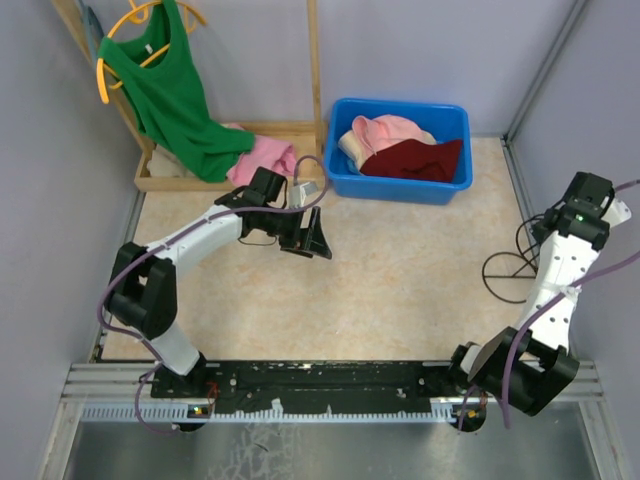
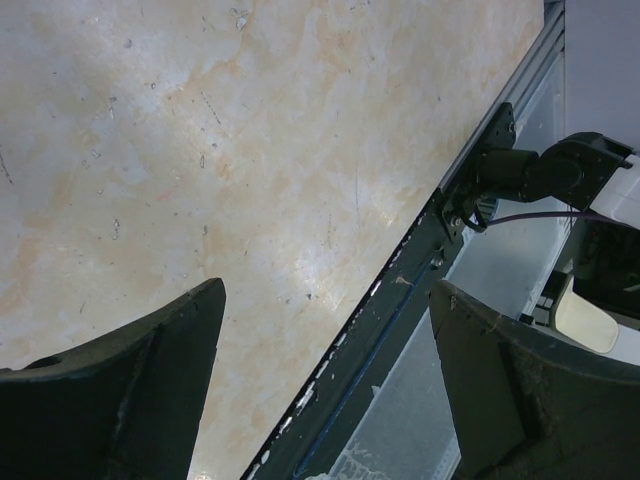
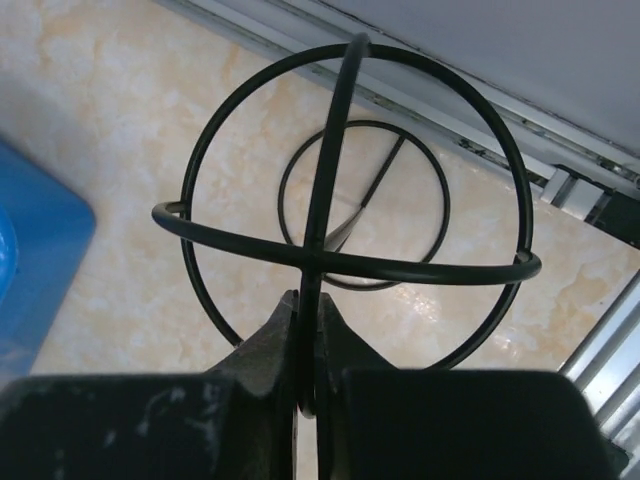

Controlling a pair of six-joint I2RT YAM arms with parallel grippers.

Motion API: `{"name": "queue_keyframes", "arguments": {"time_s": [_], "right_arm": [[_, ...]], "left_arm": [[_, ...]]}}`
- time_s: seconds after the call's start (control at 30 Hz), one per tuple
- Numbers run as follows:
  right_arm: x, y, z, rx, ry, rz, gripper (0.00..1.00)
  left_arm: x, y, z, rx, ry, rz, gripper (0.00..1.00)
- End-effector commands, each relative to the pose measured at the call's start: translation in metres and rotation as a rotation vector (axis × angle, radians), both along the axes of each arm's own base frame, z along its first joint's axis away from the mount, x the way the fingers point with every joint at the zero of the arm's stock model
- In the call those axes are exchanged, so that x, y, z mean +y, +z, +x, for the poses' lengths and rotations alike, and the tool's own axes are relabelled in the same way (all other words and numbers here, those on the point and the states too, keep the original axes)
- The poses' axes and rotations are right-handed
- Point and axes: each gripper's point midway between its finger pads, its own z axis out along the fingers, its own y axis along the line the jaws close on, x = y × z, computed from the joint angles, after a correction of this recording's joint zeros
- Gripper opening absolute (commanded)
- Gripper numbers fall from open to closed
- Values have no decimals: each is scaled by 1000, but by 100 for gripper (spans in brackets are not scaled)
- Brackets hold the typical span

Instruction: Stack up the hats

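Right now the hats are lying bunched together in the blue bin at the upper middle of the top view: the dark red hat is sprawling across the front, the pink hat is sitting behind it, and what looks like a beige hat is peeking out at the bin's left end; no blue hat is showing. The left gripper is hovering over bare table with its fingers spread wide and nothing between them, as the left wrist view confirms. From those fingers the bin is lying up and to the right, near but clearly apart, its long axis running left to right across the frame. The right gripper is sitting at the right edge of the top view, pinching the upright hoop of a black wire stand, so that arm is looking occupied. Judging by this layout, the left arm is the nearer and the free one, and it is facing a reach up-right over the bin's front wall to the dark red hat.
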Motion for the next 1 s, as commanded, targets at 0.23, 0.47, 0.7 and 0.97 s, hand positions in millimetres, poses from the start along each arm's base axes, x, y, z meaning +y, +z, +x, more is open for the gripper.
{"name": "queue_keyframes", "arguments": {"time_s": [0.23, 0.47, 0.7, 0.97], "right_arm": [[76, 18, 29, -45, 319, 11, 0], [152, 8, 48, -16, 597, 43, 0], [263, -2, 59, 14, 908, 23, 0], [365, -15, 45, 41, 1111, 45, 0]], "left_arm": [[1, 3, 9, -39, -2, 5, 88], [14, -1, 25, -67, 57, 55, 88], [65, -1, 65, 26, 260, 39, 87], [126, 12, 112, 39, 469, 104, 87]]}}
